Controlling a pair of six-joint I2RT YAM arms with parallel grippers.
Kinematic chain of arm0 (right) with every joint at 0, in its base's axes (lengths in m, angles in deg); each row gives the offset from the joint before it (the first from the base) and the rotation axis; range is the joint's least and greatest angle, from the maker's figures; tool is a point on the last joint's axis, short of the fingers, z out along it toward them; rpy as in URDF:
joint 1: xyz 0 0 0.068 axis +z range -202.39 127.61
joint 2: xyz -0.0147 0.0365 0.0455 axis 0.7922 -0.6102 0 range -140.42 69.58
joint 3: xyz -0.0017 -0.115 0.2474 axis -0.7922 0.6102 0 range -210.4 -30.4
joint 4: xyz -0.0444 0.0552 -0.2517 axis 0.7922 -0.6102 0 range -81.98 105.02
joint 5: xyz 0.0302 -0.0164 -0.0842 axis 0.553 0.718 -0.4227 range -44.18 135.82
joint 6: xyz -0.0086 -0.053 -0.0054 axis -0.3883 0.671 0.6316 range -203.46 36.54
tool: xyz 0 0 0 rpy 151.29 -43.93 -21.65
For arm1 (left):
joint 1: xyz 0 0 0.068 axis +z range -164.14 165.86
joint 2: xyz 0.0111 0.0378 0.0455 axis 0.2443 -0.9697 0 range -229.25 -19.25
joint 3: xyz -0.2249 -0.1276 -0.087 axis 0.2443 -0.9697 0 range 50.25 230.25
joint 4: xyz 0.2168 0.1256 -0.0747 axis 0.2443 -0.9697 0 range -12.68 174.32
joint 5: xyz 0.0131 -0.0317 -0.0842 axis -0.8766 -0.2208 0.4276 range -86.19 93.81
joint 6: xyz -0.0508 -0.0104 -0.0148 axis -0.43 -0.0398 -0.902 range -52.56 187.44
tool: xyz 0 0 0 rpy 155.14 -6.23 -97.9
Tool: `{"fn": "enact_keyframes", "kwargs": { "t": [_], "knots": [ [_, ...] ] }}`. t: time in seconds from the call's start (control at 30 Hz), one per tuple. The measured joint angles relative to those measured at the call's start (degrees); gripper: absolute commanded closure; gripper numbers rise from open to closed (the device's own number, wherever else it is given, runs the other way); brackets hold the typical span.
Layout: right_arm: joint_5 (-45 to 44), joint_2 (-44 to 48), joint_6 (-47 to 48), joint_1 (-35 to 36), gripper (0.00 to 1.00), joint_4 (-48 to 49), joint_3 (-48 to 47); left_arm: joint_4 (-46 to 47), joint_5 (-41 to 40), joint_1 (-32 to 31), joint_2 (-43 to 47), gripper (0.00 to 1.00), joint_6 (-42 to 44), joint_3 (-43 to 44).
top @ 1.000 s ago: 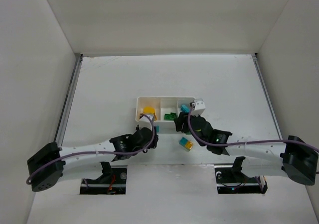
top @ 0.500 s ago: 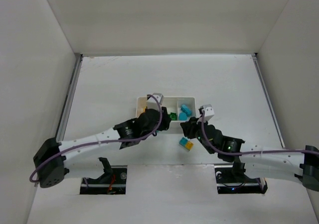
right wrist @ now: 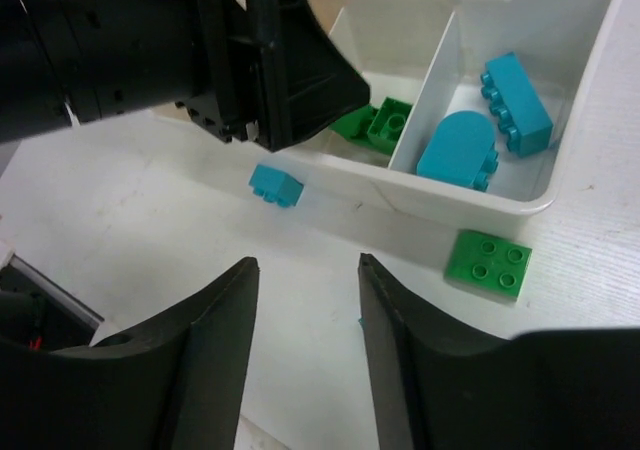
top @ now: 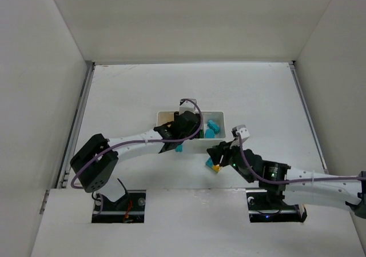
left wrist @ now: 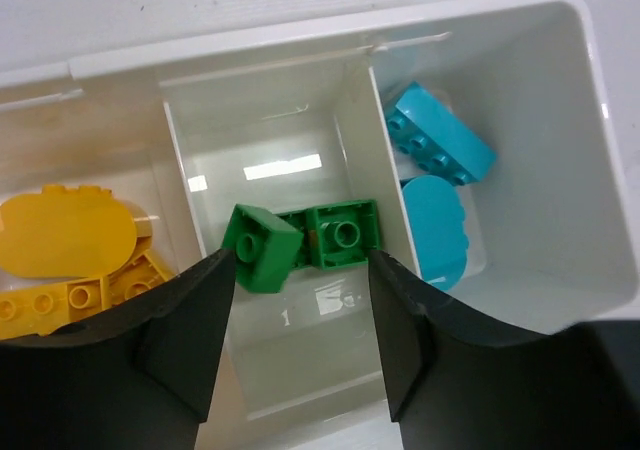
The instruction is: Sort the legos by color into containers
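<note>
The white tray (left wrist: 600, 120) holds yellow legos (left wrist: 60, 245) in its left container, green legos (left wrist: 340, 232) in the middle one and cyan legos (left wrist: 440, 145) in the right one. My left gripper (left wrist: 300, 260) hangs open over the middle container, where a tilted green brick (left wrist: 262, 248) lies loose between the fingers. My right gripper (right wrist: 307, 262) is open and empty above the table in front of the tray (right wrist: 480, 205). A small cyan brick (right wrist: 275, 185) and a flat green brick (right wrist: 488, 260) lie on the table by the tray's front wall.
In the top view a yellow and cyan brick (top: 214, 167) lies partly under my right gripper (top: 213, 156). The small cyan brick (top: 179, 148) sits just below my left gripper (top: 189, 127). White walls enclose the table on three sides.
My left gripper moved from in front of the tray to above the middle container and opened, leaving a green brick there. My right gripper drew back from the tray toward the near side.
</note>
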Motion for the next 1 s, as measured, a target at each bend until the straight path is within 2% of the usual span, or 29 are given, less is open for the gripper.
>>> {"fn": "enact_keyframes", "kwargs": {
  "t": [0.1, 0.23, 0.37, 0.53, 0.77, 1.0],
  "knots": [
    [1.6, -4.7, 0.0, 0.0, 0.4, 0.2, -0.2, 0.9, 0.3, 0.2, 0.8, 0.43, 0.3, 0.3],
    [1.9, -16.5, 0.0, 1.4, 0.33, 2.6, -1.8, 0.9, 0.6, 1.8, 5.1, 0.43, 0.4, 0.2],
    [0.0, -30.5, 0.0, 5.0, 0.27, 8.9, -5.4, 2.4, 0.5, 3.7, 14.9, 0.43, 0.1, -2.4],
    [-6.4, -47.8, 0.0, 8.2, 0.2, 15.7, -13.9, 3.2, 0.1, 5.2, 28.0, 0.43, -1.5, -10.4],
    [-14.5, -62.6, -4.3, 9.4, 0.22, 16.8, -24.4, -1.4, -2.3, 6.1, 41.8, 0.43, -4.8, -22.9],
    [-19.9, -68.8, -9.0, 8.8, 0.32, 13.6, -30.3, -4.8, -2.5, 7.3, 47.0, 0.43, -6.4, -25.7]
  ]
}}
